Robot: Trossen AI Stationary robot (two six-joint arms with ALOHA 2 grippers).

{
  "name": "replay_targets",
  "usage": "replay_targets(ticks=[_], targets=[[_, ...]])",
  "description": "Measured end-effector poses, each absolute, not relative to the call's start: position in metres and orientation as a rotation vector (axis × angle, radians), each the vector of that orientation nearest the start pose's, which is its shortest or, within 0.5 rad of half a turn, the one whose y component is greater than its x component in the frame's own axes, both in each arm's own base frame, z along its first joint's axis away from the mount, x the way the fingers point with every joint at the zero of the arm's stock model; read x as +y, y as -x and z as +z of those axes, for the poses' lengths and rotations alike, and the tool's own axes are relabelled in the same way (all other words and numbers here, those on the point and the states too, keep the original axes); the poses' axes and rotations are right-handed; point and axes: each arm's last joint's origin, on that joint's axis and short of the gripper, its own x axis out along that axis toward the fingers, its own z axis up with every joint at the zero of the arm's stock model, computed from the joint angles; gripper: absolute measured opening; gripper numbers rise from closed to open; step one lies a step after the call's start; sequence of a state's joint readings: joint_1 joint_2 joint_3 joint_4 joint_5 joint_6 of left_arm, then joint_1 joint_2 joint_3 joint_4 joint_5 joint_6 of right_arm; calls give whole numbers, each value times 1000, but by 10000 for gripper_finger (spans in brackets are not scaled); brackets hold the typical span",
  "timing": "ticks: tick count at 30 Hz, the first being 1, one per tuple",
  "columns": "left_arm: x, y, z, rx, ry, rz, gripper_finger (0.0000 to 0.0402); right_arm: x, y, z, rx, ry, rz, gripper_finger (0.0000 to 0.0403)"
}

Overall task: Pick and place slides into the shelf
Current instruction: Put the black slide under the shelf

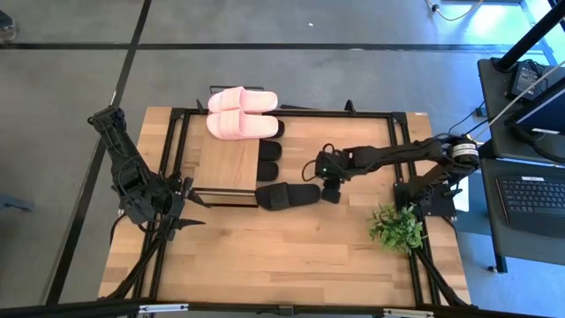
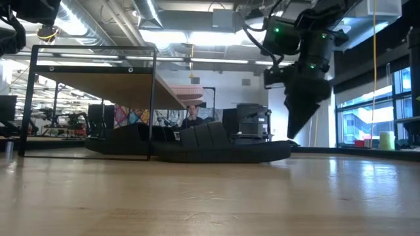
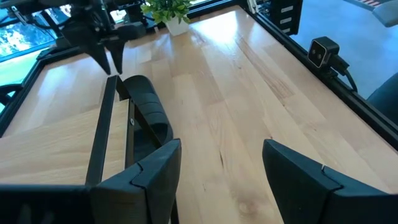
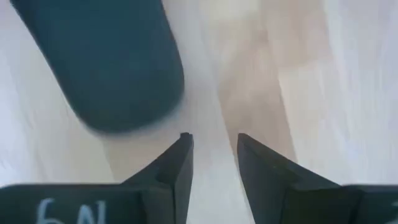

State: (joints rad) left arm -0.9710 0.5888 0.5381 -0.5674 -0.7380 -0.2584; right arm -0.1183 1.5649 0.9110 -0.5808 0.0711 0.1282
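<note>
Looking past the right gripper [image 4: 214, 142], I am seeing the rounded end of the black slide [image 4: 112, 62] lying just beside my fingertips and a little ahead of them, off to one side, so the gap between the fingers is standing over bare table [image 4: 280, 74] and not over the slide. In the high view the same black slide [image 1: 287, 195] is lying flat with its long axis running across the table, from the front corner of the shelf [image 1: 228, 163] toward the right gripper [image 1: 331, 190], and its near end is almost touching the gripper. I am judging that the right arm is clearly the nearer one; the left gripper [image 1: 185, 208] is waiting at the far side of the shelf. My right fingers [image 4: 180, 162] are standing narrow, only a small slit between them, and they are holding nothing. The left fingers [image 3: 155, 168] are partly open and are empty too. In the low view the right gripper [image 2: 298, 121] is hanging just above the slide's end [image 2: 223, 147]. The pink slides [image 1: 240, 113] are resting on the shelf top.
</note>
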Motion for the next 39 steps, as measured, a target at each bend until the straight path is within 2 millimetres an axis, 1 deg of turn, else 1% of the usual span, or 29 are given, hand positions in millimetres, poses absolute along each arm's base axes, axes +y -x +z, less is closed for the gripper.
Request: replay_targets(ticks=[5, 11, 15, 25, 32, 35, 39], targets=[[-89, -84, 246, 429, -213, -170, 217, -29, -282, 166, 1258, -137, -201, 125], [-89, -84, 246, 429, -213, -170, 217, -20, -289, 143, 1333, -136, -168, 125], [-89, -84, 246, 429, -213, -170, 217, -15, -296, 134, 1307, -126, -147, 125], [-89, -84, 246, 429, -213, -170, 217, -3, -310, 138, 1178, -126, -114, 125], [-89, -84, 246, 429, -213, -170, 217, -2, -302, 136, 1262, -199, -177, 125], [-89, -84, 246, 429, -213, -170, 217, 1, -299, 143, 1249, -230, -194, 125], [-89, -84, 246, 429, -212, -170, 217, 9, -296, 160, 1192, -242, -179, 125]])
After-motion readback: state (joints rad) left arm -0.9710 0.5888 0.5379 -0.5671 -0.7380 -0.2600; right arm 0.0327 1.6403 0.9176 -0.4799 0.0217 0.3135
